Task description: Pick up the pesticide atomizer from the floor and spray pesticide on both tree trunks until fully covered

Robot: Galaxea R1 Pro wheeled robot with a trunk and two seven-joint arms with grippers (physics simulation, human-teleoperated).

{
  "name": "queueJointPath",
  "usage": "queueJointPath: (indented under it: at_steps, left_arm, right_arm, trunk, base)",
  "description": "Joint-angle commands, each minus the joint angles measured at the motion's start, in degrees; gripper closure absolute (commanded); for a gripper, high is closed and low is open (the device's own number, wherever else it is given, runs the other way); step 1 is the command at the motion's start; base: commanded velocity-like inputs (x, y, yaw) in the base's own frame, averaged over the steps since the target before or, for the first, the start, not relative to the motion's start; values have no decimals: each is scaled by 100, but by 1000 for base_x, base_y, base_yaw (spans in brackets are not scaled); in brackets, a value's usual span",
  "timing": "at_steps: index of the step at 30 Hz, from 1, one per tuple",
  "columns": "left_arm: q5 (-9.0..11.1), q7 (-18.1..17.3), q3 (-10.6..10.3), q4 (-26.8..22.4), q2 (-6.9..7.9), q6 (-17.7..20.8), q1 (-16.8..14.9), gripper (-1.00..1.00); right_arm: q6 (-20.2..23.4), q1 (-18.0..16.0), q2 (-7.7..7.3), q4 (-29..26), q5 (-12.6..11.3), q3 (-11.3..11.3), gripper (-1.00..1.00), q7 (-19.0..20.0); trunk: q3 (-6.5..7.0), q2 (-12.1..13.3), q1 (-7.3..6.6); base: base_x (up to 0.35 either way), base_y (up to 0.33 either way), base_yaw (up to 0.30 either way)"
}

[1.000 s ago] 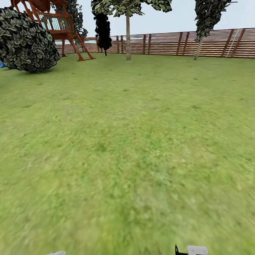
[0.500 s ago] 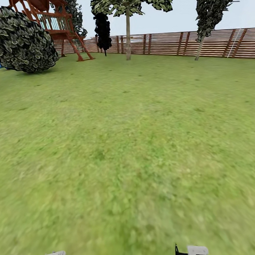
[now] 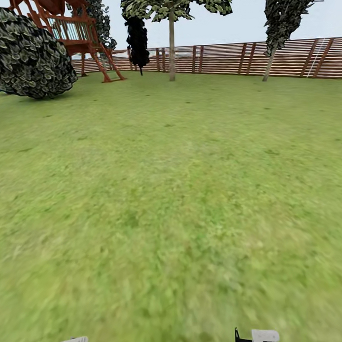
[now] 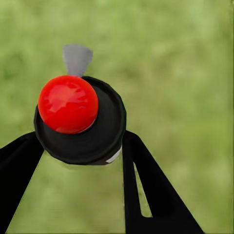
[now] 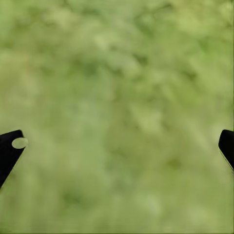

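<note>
My left gripper (image 4: 78,146) is shut on the pesticide atomizer (image 4: 80,119), a black round cap with a red ball on top and a grey nozzle, held above blurred grass. My right gripper (image 5: 119,146) is open, its black fingertips (image 5: 10,146) wide apart over the lawn with nothing between them. In the head view, white parts of both arms peek in at the bottom edge. Far ahead by the fence stand a tree with a straight pale trunk (image 3: 171,47) and another tree with a leaning pale trunk (image 3: 269,66).
Green lawn (image 3: 172,200) stretches ahead to a brown slat fence (image 3: 226,59). A large round dark bush (image 3: 31,55) and a red wooden play tower (image 3: 75,34) stand at the far left. A narrow black-green conifer (image 3: 137,39) stands near the fence.
The whole head view has shifted slightly, so the camera has moved a little across the lawn. Both arms hold the same place in the picture.
</note>
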Motion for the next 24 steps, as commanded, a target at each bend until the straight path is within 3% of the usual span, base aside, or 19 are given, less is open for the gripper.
queueJointPath:
  at_steps: [1, 24]
  left_arm:
    - [53, -59, 27, 7, 1, -5, -3, 100]
    - [62, -59, 27, 7, -4, -12, -3, 100]
  right_arm:
    - [-6, -3, 2, 4, 61, -17, -100, -46]
    - [-6, -3, 1, 4, 61, -17, -100, -46]
  trunk:
    - [-4, -1, 3]
    - [-4, -1, 3]
  base:
    - [339, 0, 0]
    - [339, 0, 0]
